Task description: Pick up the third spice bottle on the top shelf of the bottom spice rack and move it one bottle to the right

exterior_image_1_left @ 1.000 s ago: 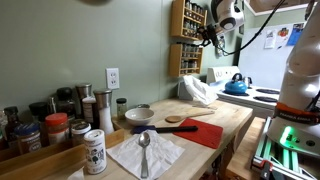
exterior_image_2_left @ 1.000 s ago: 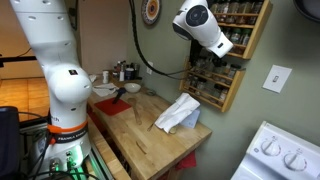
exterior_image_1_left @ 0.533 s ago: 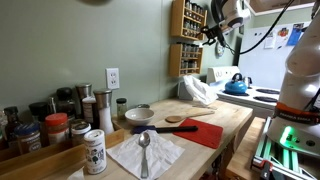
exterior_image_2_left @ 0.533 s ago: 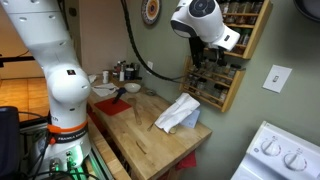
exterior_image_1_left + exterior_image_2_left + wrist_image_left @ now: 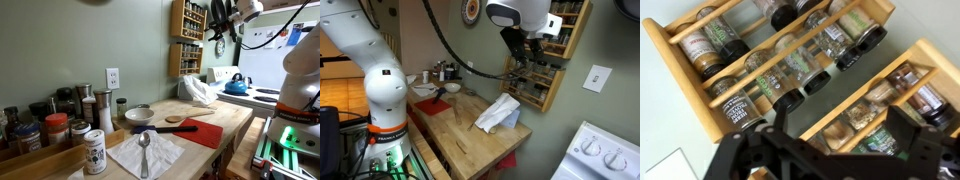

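Two wooden spice racks hang on the wall, one above the other, in both exterior views; the bottom rack holds rows of small bottles. My gripper hovers in front of the racks, level with the gap between them. In the wrist view its dark fingers are spread apart with nothing between them. Behind them shows a rack with brown and green-labelled bottles. Another rack fills the upper left with several dark-capped bottles. I cannot tell which bottle is the third.
A wooden counter runs below the racks with a crumpled white cloth, a red mat, a bowl, a wooden spoon and spice jars. A stove with a blue kettle stands beyond.
The arm has risen and swung back from the racks, and the wrist has turned so the gripper now faces the shelves.
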Controlling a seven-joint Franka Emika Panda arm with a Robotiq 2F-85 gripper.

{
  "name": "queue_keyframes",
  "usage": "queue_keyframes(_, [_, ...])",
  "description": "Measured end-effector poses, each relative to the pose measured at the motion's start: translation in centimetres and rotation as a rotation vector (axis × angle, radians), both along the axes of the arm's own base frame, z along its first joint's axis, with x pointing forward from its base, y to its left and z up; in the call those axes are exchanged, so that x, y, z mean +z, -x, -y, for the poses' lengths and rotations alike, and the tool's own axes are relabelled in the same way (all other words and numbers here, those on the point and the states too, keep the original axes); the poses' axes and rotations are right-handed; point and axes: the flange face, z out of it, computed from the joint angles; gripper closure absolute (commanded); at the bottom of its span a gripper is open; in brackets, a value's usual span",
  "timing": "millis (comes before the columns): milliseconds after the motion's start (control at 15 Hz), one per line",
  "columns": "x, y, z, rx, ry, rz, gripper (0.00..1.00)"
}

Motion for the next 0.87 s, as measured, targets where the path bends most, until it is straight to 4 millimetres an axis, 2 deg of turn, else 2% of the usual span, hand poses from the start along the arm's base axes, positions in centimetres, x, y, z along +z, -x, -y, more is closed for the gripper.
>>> queue_keyframes(400, [0.8, 2.4, 0.3, 0.134, 0.109, -0.021, 0.0])
queue_keyframes(667, [1.6, 2.2, 0.6, 0.077, 0.218, -0.025, 0.0])
queue_keyframes(867, [1.7, 2.1, 0.5, 0.074, 0.234, -0.026, 0.0])
